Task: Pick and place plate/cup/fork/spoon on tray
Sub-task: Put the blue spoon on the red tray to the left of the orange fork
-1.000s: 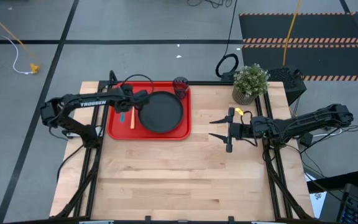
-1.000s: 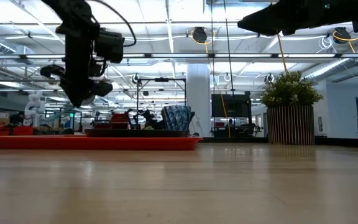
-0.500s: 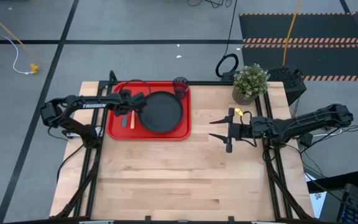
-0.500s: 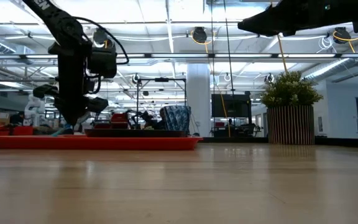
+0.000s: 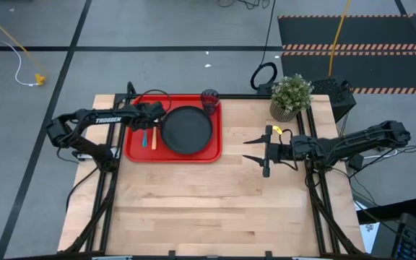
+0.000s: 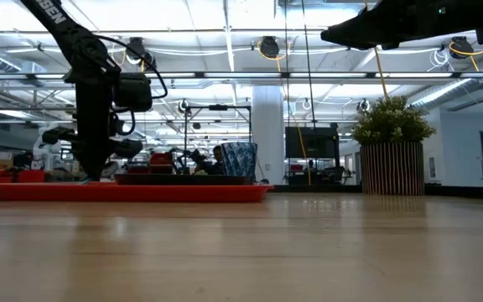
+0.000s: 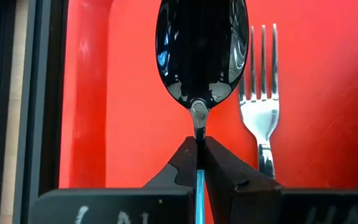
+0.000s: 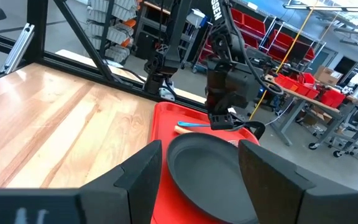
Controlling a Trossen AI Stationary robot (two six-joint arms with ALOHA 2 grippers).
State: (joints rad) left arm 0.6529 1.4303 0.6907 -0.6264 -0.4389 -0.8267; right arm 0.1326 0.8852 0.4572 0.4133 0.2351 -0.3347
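Four task items now sit over the tray [image 5: 211,148]: plate [image 5: 187,130] at centre, cup [image 5: 209,99] in a far corner, fork [image 7: 261,124] flat on the red floor, spoon [image 7: 201,53] in hand.

Left gripper [image 7: 199,163] is low over the tray's left end, fingers pinched shut on the spoon's blue handle just behind the neck; bowl points straight ahead of the fingertips, parallel to the fork and just beside it.

Risks: the spoon bowl is close to the tines, so opening while tilted could drop it onto the fork. Release from too high and it may bounce or skid toward the rim. Whether the bowl already touches the tray floor is hard to judge; probably very near.

Right gripper [image 5: 266,154] waits half open and empty above bare table, well apart from the tray.
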